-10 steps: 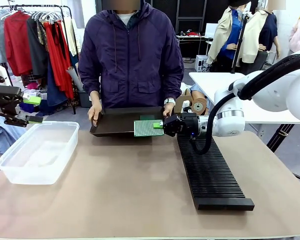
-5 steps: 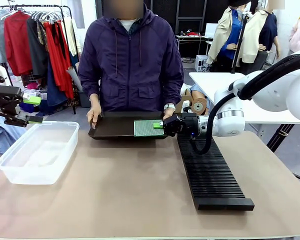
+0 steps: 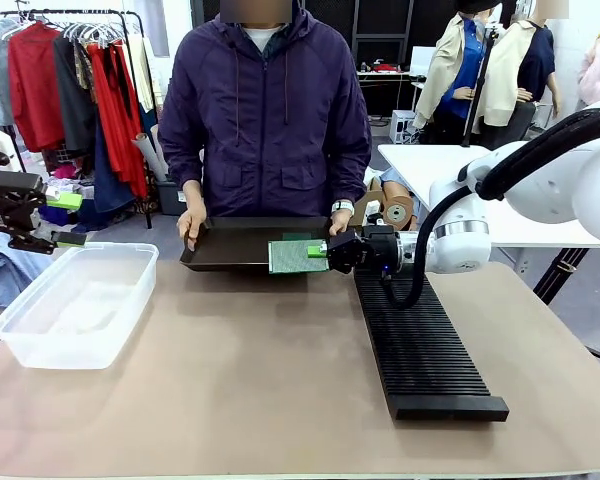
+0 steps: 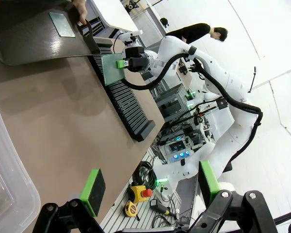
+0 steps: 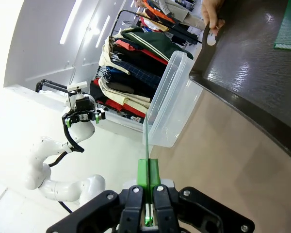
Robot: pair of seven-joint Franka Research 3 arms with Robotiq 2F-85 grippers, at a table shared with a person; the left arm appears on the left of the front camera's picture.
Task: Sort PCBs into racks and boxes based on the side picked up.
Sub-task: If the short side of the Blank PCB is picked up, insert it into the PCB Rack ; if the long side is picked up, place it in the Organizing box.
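Your right gripper (image 3: 325, 251) pinches a PCB (image 3: 294, 257) by its edge, near the dark tray (image 3: 230, 246). Your left gripper (image 4: 150, 187) hangs spread.

A green PCB (image 3: 294, 257) showed its paler, gridded face to the front camera, pinched at its right edge by the closed right gripper (image 3: 318, 251) (edge-on in that arm's wrist view, a thin line); whether it hung level or tilted was hard to tell. It hung at the near edge of a dark tray (image 3: 230, 250). A second PCB (image 4: 62, 24) lay flat on that tray. The long black slotted rack (image 3: 420, 345) lay right of centre, its far end near the held board. The clear plastic tub (image 3: 75, 300) sat well apart, at the left.
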